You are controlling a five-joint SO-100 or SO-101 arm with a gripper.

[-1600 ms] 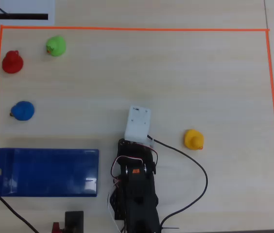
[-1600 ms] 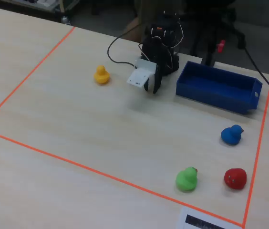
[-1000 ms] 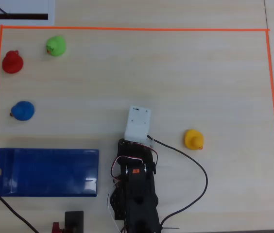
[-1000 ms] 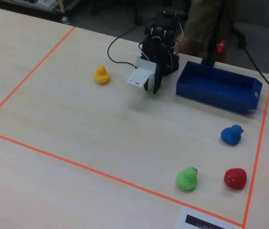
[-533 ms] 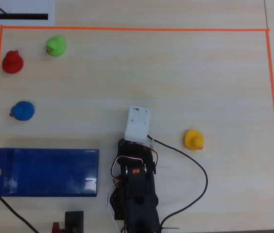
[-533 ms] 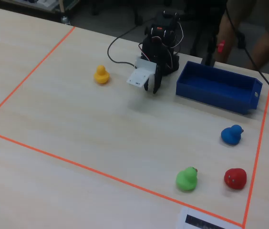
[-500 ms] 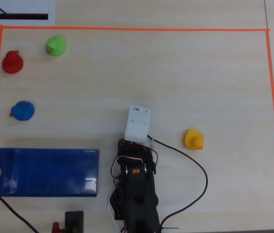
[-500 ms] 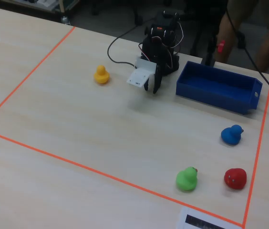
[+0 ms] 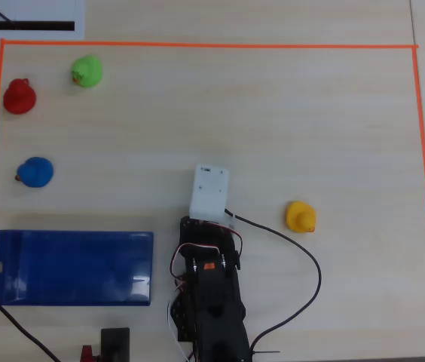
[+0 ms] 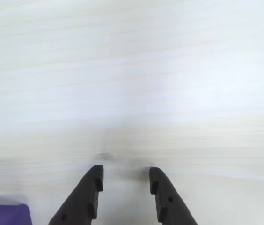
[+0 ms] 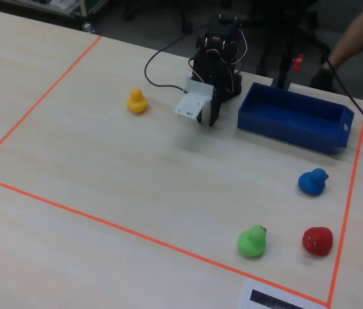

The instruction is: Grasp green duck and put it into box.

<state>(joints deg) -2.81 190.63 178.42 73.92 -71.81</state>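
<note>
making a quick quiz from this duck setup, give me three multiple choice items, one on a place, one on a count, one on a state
1. In the overhead view, which toy sits nearest the small green rubber duck?
A. small yellow rubber duck
B. small red rubber duck
C. small blue rubber duck

2. How many ducks are on the table?
A. three
B. four
C. five

3. What is the black two-finger claw doing?
A. open, holding nothing
B. shut on a duck
C. inside the box

Key: 1 B, the small red rubber duck lies just beside it. 2 B, green, red, small blue rubber duck and small yellow rubber duck. 3 A, the wrist view shows bare table between its parted fingers, away from the blue rectangular plastic box.
</note>
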